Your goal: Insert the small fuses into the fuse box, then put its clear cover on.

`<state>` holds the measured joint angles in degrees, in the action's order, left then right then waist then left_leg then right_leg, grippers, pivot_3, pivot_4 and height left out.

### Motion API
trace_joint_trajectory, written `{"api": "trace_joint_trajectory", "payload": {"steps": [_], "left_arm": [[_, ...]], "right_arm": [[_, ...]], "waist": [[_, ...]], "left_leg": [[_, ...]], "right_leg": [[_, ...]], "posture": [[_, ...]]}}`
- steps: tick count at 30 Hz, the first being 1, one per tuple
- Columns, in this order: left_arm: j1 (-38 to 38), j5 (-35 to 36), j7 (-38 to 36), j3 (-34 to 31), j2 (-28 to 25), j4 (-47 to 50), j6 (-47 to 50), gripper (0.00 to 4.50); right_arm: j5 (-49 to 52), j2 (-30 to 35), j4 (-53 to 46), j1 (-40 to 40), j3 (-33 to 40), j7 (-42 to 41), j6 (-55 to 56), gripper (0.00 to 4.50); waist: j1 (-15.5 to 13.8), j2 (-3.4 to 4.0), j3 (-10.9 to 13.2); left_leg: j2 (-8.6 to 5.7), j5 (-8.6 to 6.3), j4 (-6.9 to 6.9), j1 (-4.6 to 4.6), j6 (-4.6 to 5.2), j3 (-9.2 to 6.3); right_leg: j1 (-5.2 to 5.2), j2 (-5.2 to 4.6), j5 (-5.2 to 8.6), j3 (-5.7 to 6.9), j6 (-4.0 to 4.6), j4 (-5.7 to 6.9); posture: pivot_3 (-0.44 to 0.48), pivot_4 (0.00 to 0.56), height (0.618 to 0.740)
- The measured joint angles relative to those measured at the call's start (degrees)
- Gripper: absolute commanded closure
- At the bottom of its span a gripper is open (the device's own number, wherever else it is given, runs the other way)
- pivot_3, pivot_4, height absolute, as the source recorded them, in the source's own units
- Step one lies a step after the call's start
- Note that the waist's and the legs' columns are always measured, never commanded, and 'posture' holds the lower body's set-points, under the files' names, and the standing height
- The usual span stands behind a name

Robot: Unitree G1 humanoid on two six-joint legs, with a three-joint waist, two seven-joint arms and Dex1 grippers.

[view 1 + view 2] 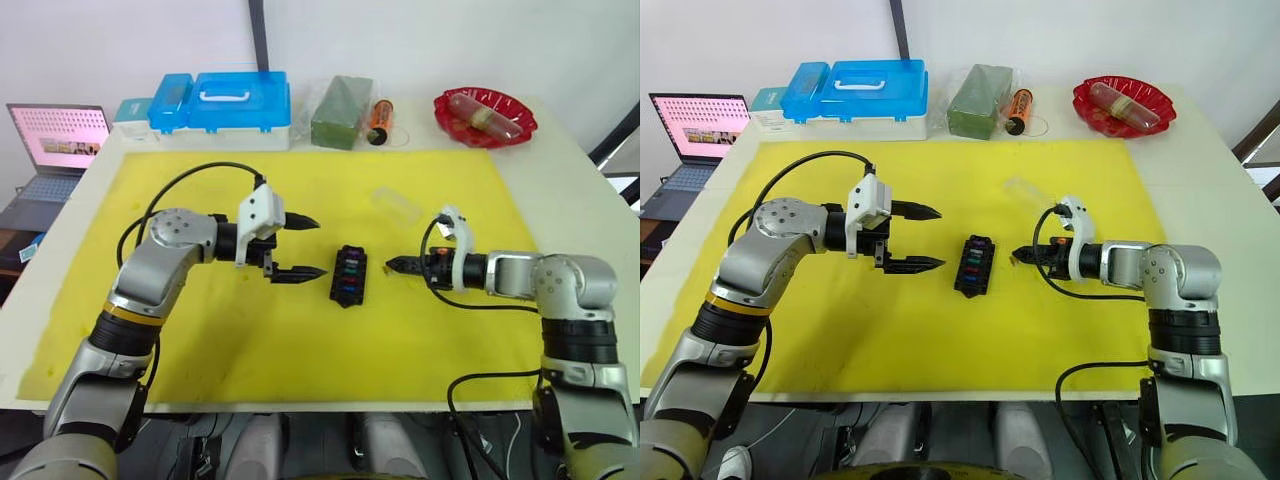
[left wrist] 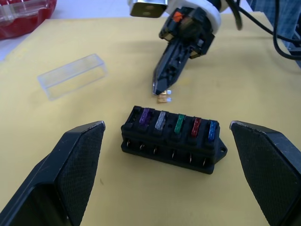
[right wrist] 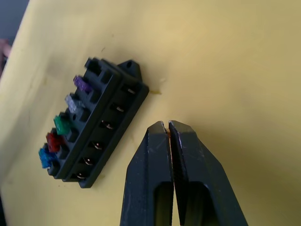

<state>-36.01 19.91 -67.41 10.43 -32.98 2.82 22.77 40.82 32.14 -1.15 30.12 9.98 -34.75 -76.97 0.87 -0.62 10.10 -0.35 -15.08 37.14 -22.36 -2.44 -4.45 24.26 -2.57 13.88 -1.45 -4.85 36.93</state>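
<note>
The black fuse box (image 1: 349, 275) lies in the middle of the yellow mat (image 1: 250, 340). Purple, grey, green, red and blue fuses (image 2: 178, 123) stand in one row of it, and the end slot beside the purple one is empty. My right gripper (image 1: 392, 265) is shut on a small orange fuse (image 2: 163, 98), its tip just right of the box and low over the mat. My left gripper (image 1: 305, 247) stands open a short way left of the box, holding nothing. The clear cover (image 1: 397, 205) lies on the mat behind the box, to the right.
Along the table's back edge stand blue-lidded storage boxes (image 1: 240, 105), a green block in a clear bag (image 1: 342, 110), an orange cylinder (image 1: 379, 120) and a red bowl (image 1: 484, 115). A laptop (image 1: 55, 140) sits off the table at the far left.
</note>
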Motion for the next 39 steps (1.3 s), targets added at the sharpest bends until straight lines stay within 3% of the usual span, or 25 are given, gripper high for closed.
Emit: {"api": "trace_joint_trajectory", "payload": {"steps": [25,33,39], "left_arm": [[0.0,-0.2,0.0,0.0,0.4,-0.1,-0.8,0.00],[0.0,-0.2,0.1,0.0,0.5,-0.1,-0.8,0.00],[0.0,-0.2,0.2,0.0,0.4,-0.1,-0.7,0.00]], "right_arm": [[-1.4,11.6,-9.3,-7.4,-7.5,-7.4,8.4,4.44],[4.3,3.3,-4.4,-1.9,4.7,-0.1,-5.3,4.44],[6.9,-3.1,-10.2,-4.8,10.4,5.0,-13.6,4.44]], "waist": [[-0.2,-0.01,0.0],[-0.1,-0.02,0.0],[-0.1,-0.02,0.0]], "left_leg": [[0.00,0.00,0.01,0.00,0.00,0.01],[0.01,0.00,0.00,0.01,0.00,-0.01],[0.01,0.00,0.00,0.00,0.00,-0.02]], "right_leg": [[-0.01,0.00,0.00,0.01,0.00,-0.02],[-0.01,0.02,0.00,0.00,0.01,-0.01],[-0.02,0.01,0.00,0.00,0.01,-0.01]], "posture": [[0.000,0.150,0.740],[0.000,0.150,0.740],[0.000,0.150,0.740]]}}
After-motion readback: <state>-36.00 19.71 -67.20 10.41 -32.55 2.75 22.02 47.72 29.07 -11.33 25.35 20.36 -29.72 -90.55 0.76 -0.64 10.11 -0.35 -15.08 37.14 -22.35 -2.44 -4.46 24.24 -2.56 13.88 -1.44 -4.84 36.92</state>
